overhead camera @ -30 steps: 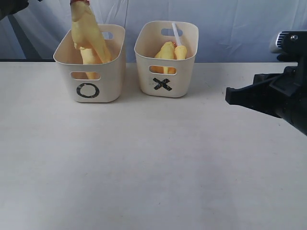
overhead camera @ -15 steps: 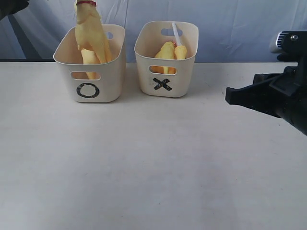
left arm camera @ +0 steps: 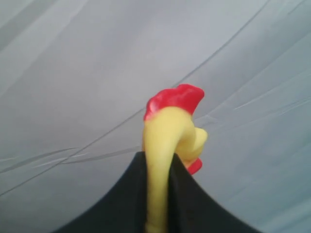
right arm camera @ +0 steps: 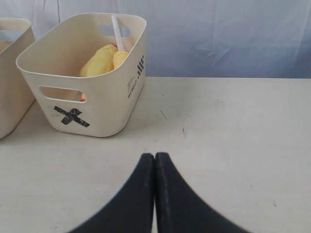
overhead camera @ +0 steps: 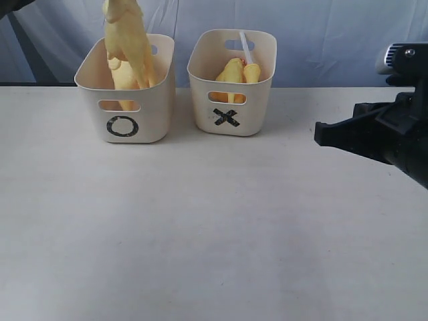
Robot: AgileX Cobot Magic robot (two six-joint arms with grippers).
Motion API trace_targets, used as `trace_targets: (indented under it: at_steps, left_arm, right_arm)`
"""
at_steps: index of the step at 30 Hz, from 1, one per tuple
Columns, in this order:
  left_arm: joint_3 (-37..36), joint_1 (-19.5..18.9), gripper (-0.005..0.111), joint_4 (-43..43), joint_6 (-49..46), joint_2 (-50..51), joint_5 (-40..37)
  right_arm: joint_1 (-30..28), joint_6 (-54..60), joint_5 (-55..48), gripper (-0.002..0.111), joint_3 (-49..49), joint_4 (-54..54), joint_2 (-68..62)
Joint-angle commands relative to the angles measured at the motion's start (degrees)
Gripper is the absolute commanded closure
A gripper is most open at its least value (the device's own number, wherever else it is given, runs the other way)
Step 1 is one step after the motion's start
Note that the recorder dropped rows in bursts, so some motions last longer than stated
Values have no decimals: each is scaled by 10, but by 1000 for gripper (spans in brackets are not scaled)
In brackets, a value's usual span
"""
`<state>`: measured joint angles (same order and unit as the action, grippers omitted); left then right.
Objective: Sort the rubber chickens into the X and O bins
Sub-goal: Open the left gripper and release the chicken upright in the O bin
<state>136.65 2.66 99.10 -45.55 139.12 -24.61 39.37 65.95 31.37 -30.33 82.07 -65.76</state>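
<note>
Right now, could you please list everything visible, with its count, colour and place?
O bin: one, cream, rear of table.
X bin: one, cream, beside the O bin.
held chicken: one, yellow, hanging into the O bin.
chickens in the X bin: yellow, count unclear.
white stick: one, in the X bin.
table: one, white.
backdrop: one, blue-grey, behind.
left pincer: one, black, shut on the held chicken.
right pincer: one, black, shut, empty, over the table.

Exterior view's top edge cuts off the rubber chicken (overhead camera: 127, 40).
</note>
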Motion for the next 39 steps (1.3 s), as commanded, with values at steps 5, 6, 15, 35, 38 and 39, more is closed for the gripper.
trace_targets:
  at_steps: [5, 6, 15, 35, 38, 39]
  left_arm:
    - [5, 30, 107, 8, -20, 17, 17]
    - [5, 31, 107, 8, -20, 24, 17]
    - [5, 31, 107, 8, -20, 48, 26]
    - [5, 32, 53, 8, -29, 56, -8]
    - [5, 32, 53, 8, -29, 56, -8]
    - [5, 32, 53, 8, -29, 56, -8]
  right_arm:
    - [0, 2, 0, 109, 3, -9, 4]
    - [0, 2, 0, 109, 3, -9, 4]
    - [0, 2, 1, 109, 3, -11, 4]
    - [0, 2, 0, 109, 3, -11, 4]
    - [0, 2, 0, 109, 3, -11, 4]
    - [0, 2, 0, 109, 3, -11, 4]
